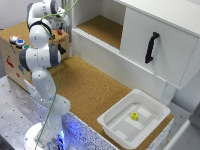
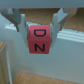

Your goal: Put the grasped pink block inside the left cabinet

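Observation:
In the wrist view my gripper (image 2: 40, 29) is shut on the pink block (image 2: 40, 41), a pinkish-red cube with dark letters on its faces, held between the two fingers (image 2: 18, 22). In the exterior view the gripper (image 1: 63, 22) is at the upper left, partly hidden by the arm, just off the left end of the left cabinet (image 1: 102, 27). This is an open white-walled compartment with a cork-brown floor. I cannot make out the block clearly in the exterior view. A white wall and a cork strip (image 2: 70, 36) show behind the block.
A white door with a black handle (image 1: 151, 47) closes the compartment on the exterior view's right. A shallow white tub (image 1: 150, 122) holds a tiny yellow block (image 1: 134, 116). A wooden box with round coloured buttons (image 1: 17, 41) stands on the left. Cork floor (image 1: 90, 90) lies in front.

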### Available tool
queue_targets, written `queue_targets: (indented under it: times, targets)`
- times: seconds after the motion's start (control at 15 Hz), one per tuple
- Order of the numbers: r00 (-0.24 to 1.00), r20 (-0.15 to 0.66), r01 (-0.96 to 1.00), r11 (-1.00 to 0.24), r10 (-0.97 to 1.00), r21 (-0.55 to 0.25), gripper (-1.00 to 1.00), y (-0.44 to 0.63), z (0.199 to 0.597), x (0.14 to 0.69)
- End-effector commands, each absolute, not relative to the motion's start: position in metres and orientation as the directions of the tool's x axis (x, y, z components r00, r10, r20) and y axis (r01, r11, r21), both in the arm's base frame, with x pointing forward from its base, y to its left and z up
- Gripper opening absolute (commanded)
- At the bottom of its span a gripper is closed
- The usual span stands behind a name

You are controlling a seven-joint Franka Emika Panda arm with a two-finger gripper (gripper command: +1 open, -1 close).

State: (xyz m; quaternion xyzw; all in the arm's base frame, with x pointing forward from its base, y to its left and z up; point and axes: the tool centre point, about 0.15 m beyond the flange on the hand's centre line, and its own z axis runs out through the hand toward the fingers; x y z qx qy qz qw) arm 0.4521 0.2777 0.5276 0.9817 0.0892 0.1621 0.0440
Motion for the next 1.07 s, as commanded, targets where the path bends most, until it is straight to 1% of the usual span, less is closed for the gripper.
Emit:
queue_targets:
  times: [0.0, 0.13, 0.27, 0.4, 0.6, 0.8, 1.0]
  targets:
    - [0.908, 0.402, 0.136, -0.99, 0.115, -0.024, -1.0, 0.208, 0.495, 0.524]
    - [0.912, 0.405, 0.082, -0.996, 0.062, -0.032, -1.0, 0.198, 0.486, 0.555]
    - [0.908, 0.418, 0.031, -0.998, 0.004, -0.059, -1.0, 0.201, 0.488, 0.583]
    - [0.897, 0.442, 0.049, -0.997, 0.018, -0.058, -1.0, 0.222, 0.496, 0.614]
    - [0.891, 0.454, 0.058, -0.997, 0.028, -0.052, -1.0, 0.245, 0.506, 0.647]
    - [0.904, 0.426, 0.053, -0.998, 0.035, -0.03, -1.0, 0.26, 0.498, 0.667]
    - [0.908, 0.419, 0.022, -1.0, 0.012, -0.02, -1.0, 0.262, 0.492, 0.671]
